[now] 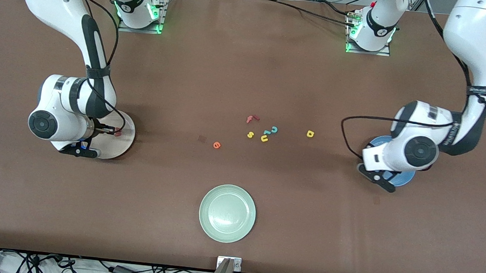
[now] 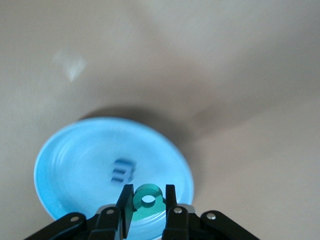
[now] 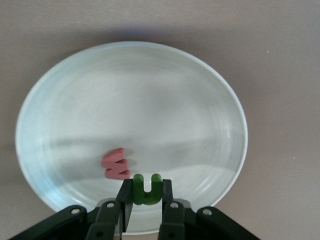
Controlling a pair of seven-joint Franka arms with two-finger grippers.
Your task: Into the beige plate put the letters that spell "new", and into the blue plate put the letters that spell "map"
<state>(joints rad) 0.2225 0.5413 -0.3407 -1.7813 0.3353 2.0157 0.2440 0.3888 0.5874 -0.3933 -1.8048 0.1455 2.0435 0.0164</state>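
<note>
A high camera looks steeply down on the whole brown bench [image 1: 248,67], facing the two arm bases along its top edge. Each wrist camera looks down past its own tool, close up: the left onto the blue plate [image 2: 75,165], the right onto the beige plate [image 3: 150,100], both also visible from above.

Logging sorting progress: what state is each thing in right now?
left tool: shut on teal a, over blue plate
right tool: shut on green n, over beige plate
blue m: lying in blue plate
pink w: lying in beige plate
orange e: on table, unplaced
yellow p: on table, unplaced
mint plate: empty
</note>
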